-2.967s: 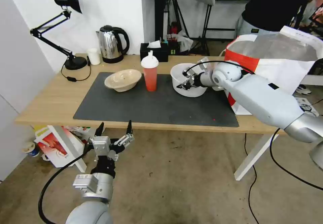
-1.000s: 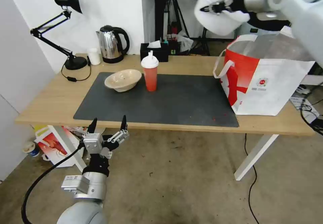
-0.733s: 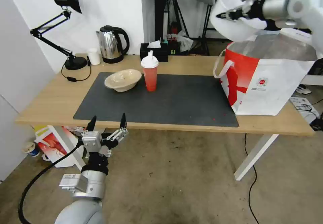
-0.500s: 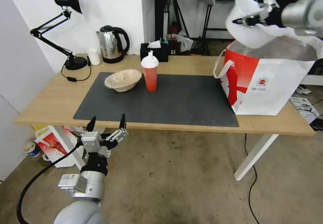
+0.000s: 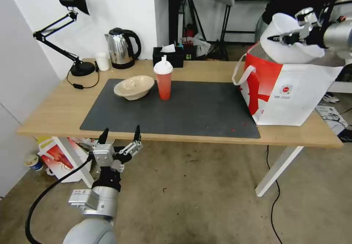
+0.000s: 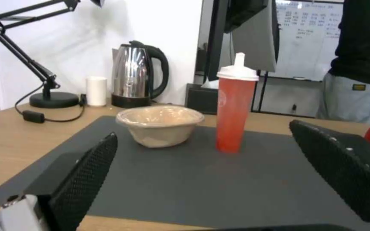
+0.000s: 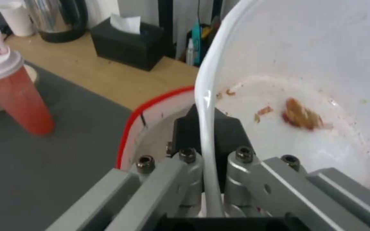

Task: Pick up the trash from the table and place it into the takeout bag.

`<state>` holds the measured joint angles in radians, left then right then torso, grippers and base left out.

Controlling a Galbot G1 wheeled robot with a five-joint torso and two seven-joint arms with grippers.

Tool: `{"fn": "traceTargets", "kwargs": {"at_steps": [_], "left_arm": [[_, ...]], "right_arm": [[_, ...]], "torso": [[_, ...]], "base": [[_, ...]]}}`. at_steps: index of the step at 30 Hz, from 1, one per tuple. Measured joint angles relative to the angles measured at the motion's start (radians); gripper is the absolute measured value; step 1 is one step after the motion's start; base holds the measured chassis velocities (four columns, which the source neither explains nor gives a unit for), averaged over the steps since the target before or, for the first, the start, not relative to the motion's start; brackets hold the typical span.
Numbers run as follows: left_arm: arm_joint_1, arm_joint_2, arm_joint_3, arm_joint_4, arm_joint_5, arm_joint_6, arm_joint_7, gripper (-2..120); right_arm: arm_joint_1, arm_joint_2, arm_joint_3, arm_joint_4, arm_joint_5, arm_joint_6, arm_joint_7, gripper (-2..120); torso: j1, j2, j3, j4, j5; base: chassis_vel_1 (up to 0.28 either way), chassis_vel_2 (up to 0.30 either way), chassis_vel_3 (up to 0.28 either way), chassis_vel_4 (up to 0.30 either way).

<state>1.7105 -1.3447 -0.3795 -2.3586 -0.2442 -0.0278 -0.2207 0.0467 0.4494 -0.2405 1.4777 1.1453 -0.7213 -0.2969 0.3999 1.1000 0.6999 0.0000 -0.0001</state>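
White plastic bowl hangs by its rim from the right claw, just above the open mouth of the takeout bag at the bench's right end; the drop lies straight down. Left claw idles released in front of the front edge. Right wrist view: claw clenched on the bowl's rim, the bag's red rim directly beneath.

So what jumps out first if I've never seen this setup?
The right tool holds a dirty white bowl by its rim, up over the open red-and-white takeout bag at the table's right end. On the dark mat stand a red lidded cup and a beige bowl.
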Motion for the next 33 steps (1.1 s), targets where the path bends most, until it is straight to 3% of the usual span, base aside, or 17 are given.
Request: {"fn": "traceTargets", "kwargs": {"at_steps": [15,16,20,27,31,33], "left_arm": [[0.001,-0.005,0.0,0.003,0.001,-0.001,-0.001,100],[0.0,-0.005,0.0,0.003,0.001,-0.001,-0.001,100],[0.0,-0.006,0.0,0.003,0.002,-0.001,-0.001,100],[0.0,-0.009,0.004,-0.003,0.005,-0.001,-0.001,100],[0.003,-0.008,0.004,-0.009,0.005,-0.001,-0.001,100],[0.008,-0.008,0.004,-0.016,0.005,-0.001,-0.002,100]], "right_arm": [[-0.047,0.026,0.023,0.013,0.002,0.0,0.009,2],[-0.046,0.027,0.023,0.017,0.005,0.0,0.012,10],[-0.043,0.026,0.024,0.019,0.013,0.0,0.019,20],[-0.036,0.016,0.027,0.036,0.032,0.001,0.044,50],[-0.035,0.009,0.027,0.044,0.035,0.001,0.05,59],[-0.035,0.002,0.027,0.052,0.037,0.001,0.051,68]], "torso": [[0.0,0.0,0.0,0.0,0.0],[0.0,0.0,0.0,0.0001,0.0],[0.0,0.0,0.0,0.0,0.0],[0.0,0.0,0.0,0.0001,0.0],[0.0,0.0,0.0,0.0,-0.0001],[0.0,0.0,0.0,0.0001,0.0]], "base": [[0.0,0.0,0.0,0.0],[0.0,0.0,0.0,0.0],[0.0,0.0,0.0,0.0],[0.0,0.0,0.0,0.0],[0.0,0.0,0.0,0.0],[0.0,0.0,0.0,0.0]]}}
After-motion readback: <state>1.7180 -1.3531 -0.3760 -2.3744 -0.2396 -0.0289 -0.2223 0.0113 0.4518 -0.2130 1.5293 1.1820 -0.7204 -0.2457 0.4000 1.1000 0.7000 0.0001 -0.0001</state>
